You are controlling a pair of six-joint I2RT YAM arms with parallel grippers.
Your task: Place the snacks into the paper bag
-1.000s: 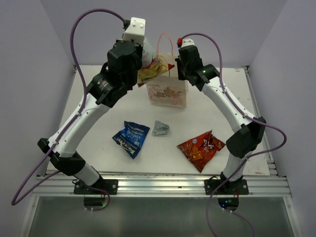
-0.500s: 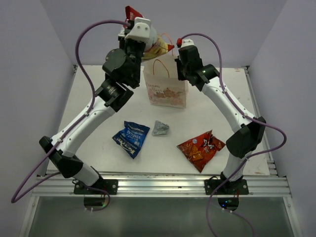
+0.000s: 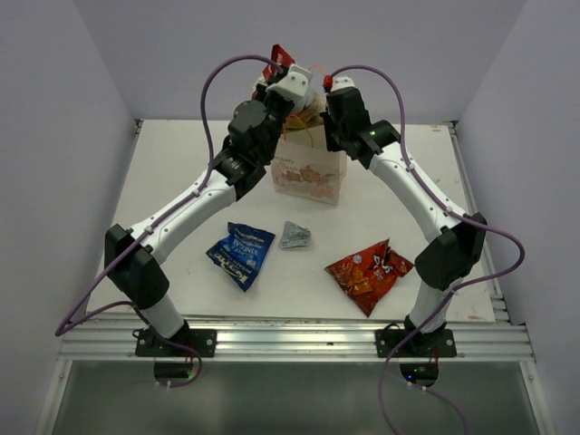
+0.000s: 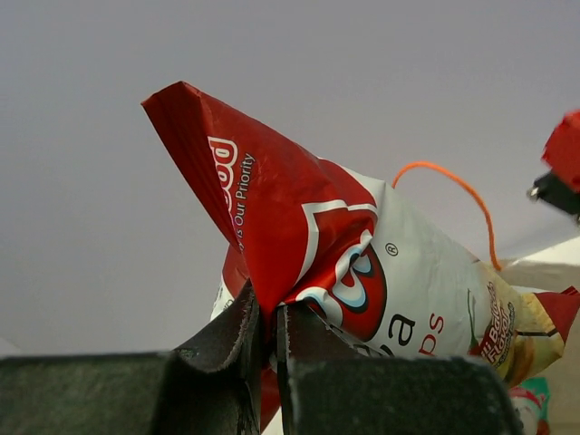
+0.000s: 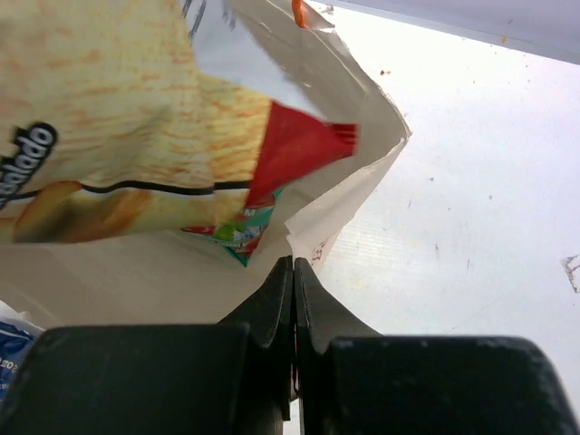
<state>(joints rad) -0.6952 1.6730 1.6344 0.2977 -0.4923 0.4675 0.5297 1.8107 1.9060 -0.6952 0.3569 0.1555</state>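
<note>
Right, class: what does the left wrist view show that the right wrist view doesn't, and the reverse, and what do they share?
Only the left wrist view: the left gripper pinching the red top corner of the big red-white chips bag, and an orange cord handle. Only the right wrist view: the right gripper shut on the paper bag rim, and the white table. Both: the chips bag's yellow lower end with its red corner.

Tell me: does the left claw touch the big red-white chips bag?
Touching. The left wrist view shows the left claw pinching the red edge of the chips bag.
</note>
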